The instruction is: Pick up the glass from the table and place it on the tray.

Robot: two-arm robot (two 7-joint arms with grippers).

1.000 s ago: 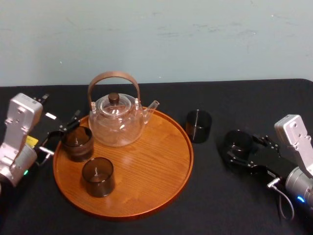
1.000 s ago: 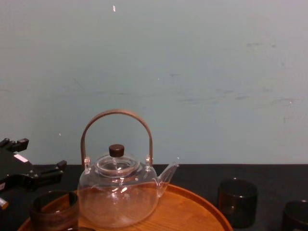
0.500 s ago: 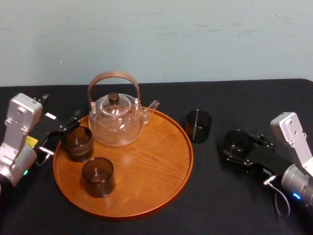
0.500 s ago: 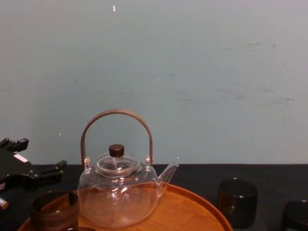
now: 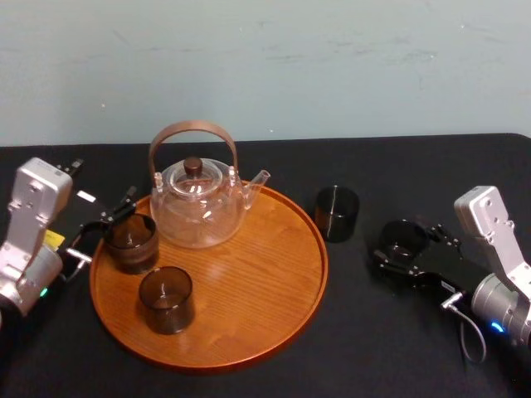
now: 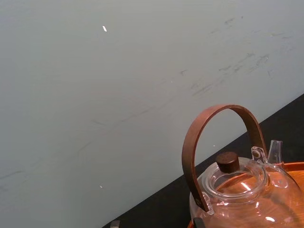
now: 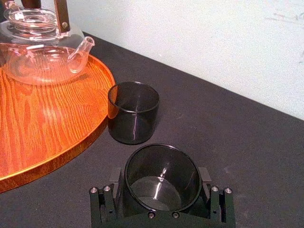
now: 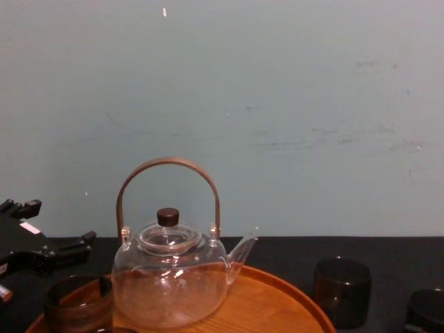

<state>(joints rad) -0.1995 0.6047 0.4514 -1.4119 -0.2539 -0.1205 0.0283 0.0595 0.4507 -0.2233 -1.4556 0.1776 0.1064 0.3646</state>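
Note:
A dark smoked glass (image 5: 404,240) stands on the black table (image 5: 365,340), right of the round wooden tray (image 5: 249,332). My right gripper (image 5: 405,245) is open, one finger on each side of this glass (image 7: 161,190) with a thin gap at either side. A second dark glass (image 5: 337,213) stands on the table close to the tray's right rim. My left gripper (image 5: 101,228) is open at the tray's left edge, beside a dark glass (image 5: 130,240) that rests on the tray.
A clear glass teapot (image 5: 197,203) with a brown hoop handle stands at the back of the tray. Another dark glass (image 5: 166,298) sits on the tray's front left. Bare wood spans the tray's middle and right. A pale wall rises behind the table.
My right arm has slid a little to the left, bringing its fingers farther around the glass. The glass, the tray's items and the left arm have stayed put.

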